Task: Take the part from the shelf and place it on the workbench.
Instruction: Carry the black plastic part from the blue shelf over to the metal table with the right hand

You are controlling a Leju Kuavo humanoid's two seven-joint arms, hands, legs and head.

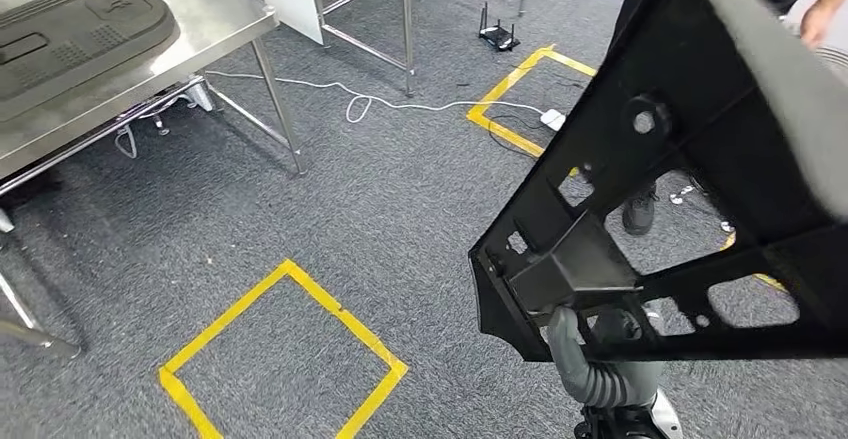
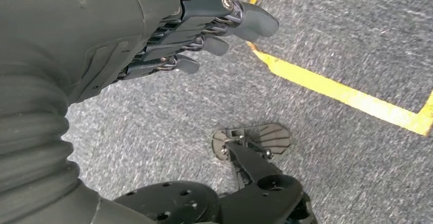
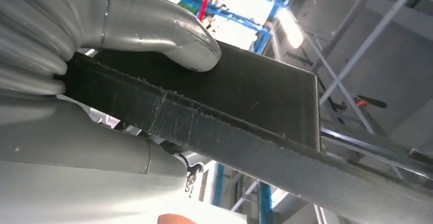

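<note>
While the right hand point(image 3: 153, 35) clamped its fingers on the black part point(image 1: 690, 189) held aloft at 3 o'clock, the bench point(image 1: 215, 19) sat at 10 o'clock, left hand point(image 2: 153, 35) empty, fingers loosely extended.

part point(image 1: 700, 159) cut off (rt edge)

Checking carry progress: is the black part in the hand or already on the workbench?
In hand: the right hand grips the black part above the carpet.

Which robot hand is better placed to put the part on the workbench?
Right, probably: the right robot hand already grips the black part. The left robot hand hangs empty toward the floor.
</note>
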